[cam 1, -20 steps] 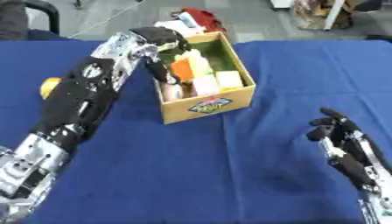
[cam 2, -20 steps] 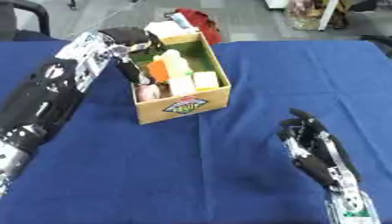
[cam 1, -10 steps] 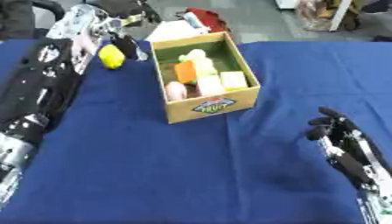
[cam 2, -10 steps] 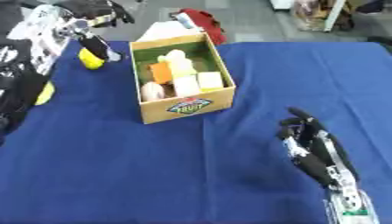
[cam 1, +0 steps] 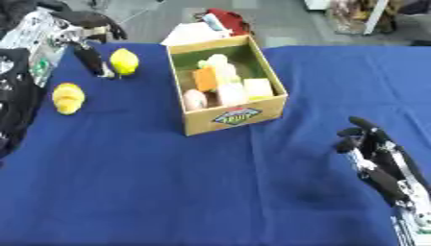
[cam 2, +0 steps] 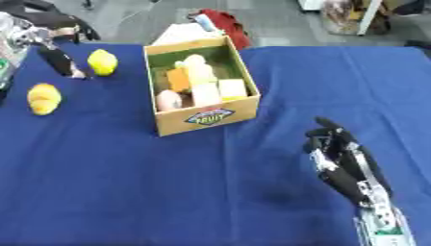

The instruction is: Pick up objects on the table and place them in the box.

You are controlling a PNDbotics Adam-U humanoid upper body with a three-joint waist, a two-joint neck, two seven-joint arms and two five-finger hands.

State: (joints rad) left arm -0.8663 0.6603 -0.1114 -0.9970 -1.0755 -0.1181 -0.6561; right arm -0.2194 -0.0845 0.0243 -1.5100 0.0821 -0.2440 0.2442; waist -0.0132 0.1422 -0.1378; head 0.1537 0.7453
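An open cardboard fruit box (cam 1: 236,116) stands in the middle of the blue table, holding an orange piece, pale yellow blocks and a pinkish round piece. A yellow lemon (cam 1: 124,61) lies to its left at the far side. A second yellow fruit (cam 1: 67,97) lies nearer, at the left edge. My left hand (cam 1: 87,55) comes in at the top left; its dark fingers slant down to the right just left of the lemon and hold nothing. My right hand (cam 2: 343,165) rests open at the lower right, fingers up, far from the box.
Blue cloth (cam 1: 168,182) covers the whole table. Behind the box, off the far edge, lie a white sheet (cam 1: 192,33) and a red thing (cam 1: 229,20). My left arm (cam 1: 17,91) runs along the left border.
My left hand has drawn back from over the box to the far left, beside the lemon. The camera has also shifted. The right hand has stayed put.
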